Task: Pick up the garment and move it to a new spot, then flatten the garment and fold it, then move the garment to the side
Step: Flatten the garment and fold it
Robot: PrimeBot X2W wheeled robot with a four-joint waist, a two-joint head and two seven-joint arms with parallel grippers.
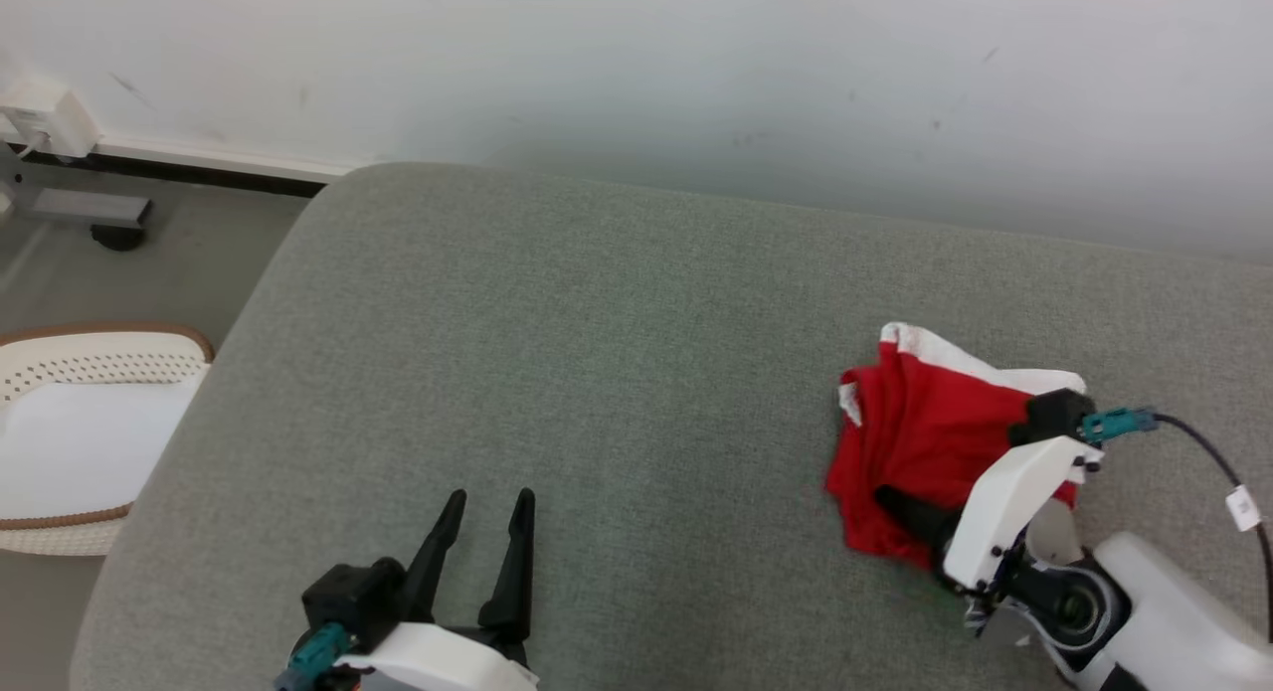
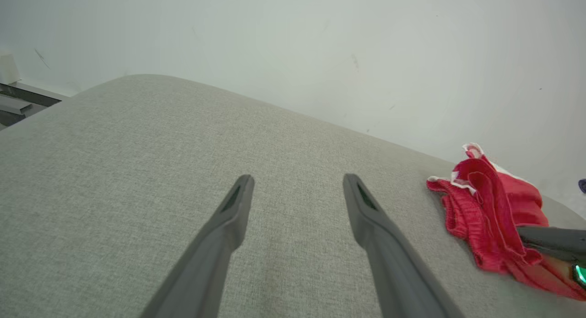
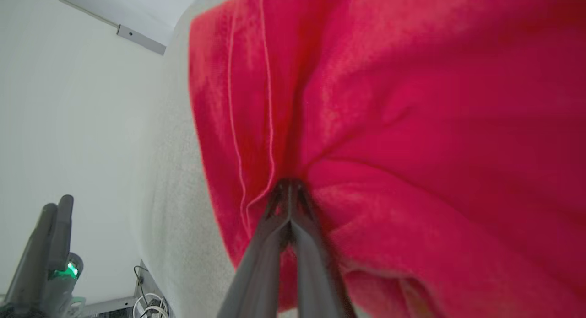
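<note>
My right pincer [image 1: 895,504] is clamped hard, fingers pressed together with no gap; the right wrist view shows both tips [image 3: 288,184] buried in a pinch of cloth, with creases fanning out from the bite; what it holds is the red garment [image 1: 925,432], and nothing else.

The garment lies bunched on the right part of the grey upholstered cushion [image 1: 597,373], short of the far edge that runs along the white wall [image 1: 696,65]; white edging [image 1: 955,358] shows along its far side; from the left wrist view the heap [image 2: 485,208] stands up in folds, with a gathered red hem on the side facing my left arm; whether any of it is off the fabric below, I cannot tell; the same view catches one dark finger [image 2: 549,239] of the right pincer lying across the cloth's near side.

My left pincer [image 1: 491,497] is spread wide, holding nothing; its two fingers point across bare cushion [image 2: 137,171] near the front, towards the left corner, well apart from the garment; the tips hang clear above the fabric; the right wrist view picks it up, small, in its lower left [image 3: 57,207].

Off the cushion's left edge sits a white woven basket [image 1: 99,358] with a brown rim; a teal-plugged cable [image 1: 1119,423] runs from my right wrist.
</note>
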